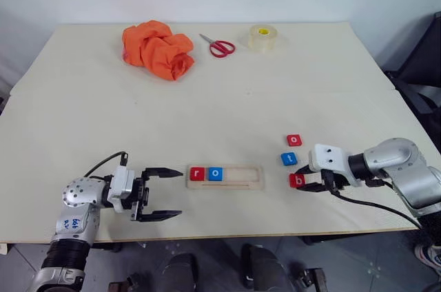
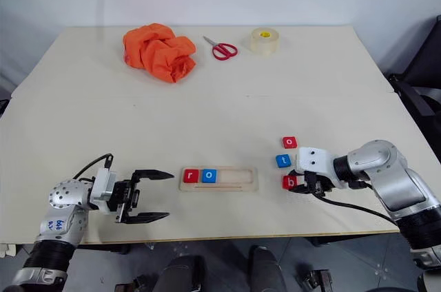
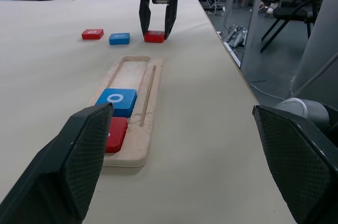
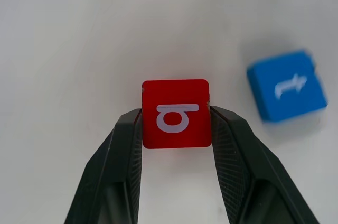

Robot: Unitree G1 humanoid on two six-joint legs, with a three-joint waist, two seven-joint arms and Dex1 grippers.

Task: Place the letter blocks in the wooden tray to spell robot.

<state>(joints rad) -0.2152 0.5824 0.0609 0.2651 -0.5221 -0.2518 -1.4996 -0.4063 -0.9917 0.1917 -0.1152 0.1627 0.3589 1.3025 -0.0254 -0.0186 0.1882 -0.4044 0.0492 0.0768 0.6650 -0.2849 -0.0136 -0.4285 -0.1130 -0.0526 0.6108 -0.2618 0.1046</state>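
My right gripper (image 4: 176, 123) has its two black fingers pressed against both sides of the red b block (image 4: 176, 113), which lies on the table (image 1: 227, 92) near the front edge. Just beside it sits the blue t block (image 1: 289, 159), and beyond that the red o block (image 1: 294, 140) — both close to my fingers, neither touching them. The wooden tray (image 1: 241, 180) lies to the left of these, apart from them, with the red r block (image 1: 197, 173) and the blue o block (image 1: 215, 173) side by side at its left end; the rest of its groove is bare. My left gripper (image 1: 161, 194) hovers by the tray's left end, fingers spread wide, holding nothing. Far across the table lie an orange cloth (image 1: 157, 49), red scissors (image 1: 218, 46) and a tape roll (image 1: 262, 37) — well clear of the blocks.
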